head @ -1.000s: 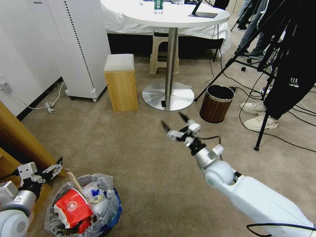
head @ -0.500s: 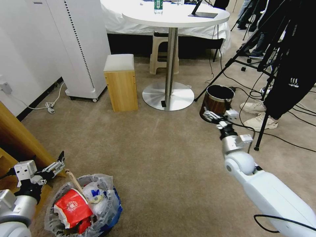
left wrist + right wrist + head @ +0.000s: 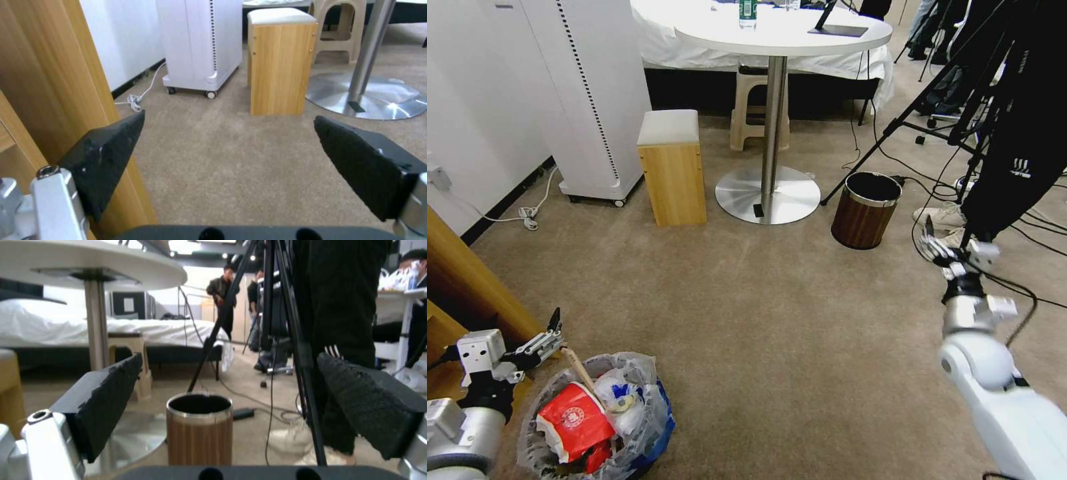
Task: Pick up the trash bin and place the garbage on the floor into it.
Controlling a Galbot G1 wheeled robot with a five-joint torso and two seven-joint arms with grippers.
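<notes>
Sitting on the floor (image 3: 747, 347) just beside the left tool (image 3: 554, 333), the trash bin (image 3: 597, 417) is packed: red paper cup (image 3: 574, 420), wooden stick (image 3: 577, 367), crumpled white bits (all inside the translucent liner). No loose garbage visible on the beige carpet around either tool.

Left tool: jaws spread wide, gripping nothing, hovering just above and outboard of the bin rim, next to the wooden panel (image 3: 53, 83). Its wrist view looks out past the two black pads (image 3: 106, 156) toward the wooden stool (image 3: 282, 63) and the white cabinet (image 3: 200, 43).

Right tool (image 3: 950, 250): also wide open and empty, held out well apart from the bin, near the tripod (image 3: 960, 133) legs and a person's shoes. Ahead of it in the right wrist view, between the pads, stands the brown wood-grain bin (image 3: 200, 430) (not the task bin). The round surface (image 3: 780, 27) is beyond it.

Judgement: collection step looks finished or nearly so, since the bin is full and the visible carpet is bare. If anything's left it's outside these views. Next move calls for checking the floor for leftovers; any regrasp of the bin needs the left tool to come down over the rim without snagging the liner or the protruding stick.
</notes>
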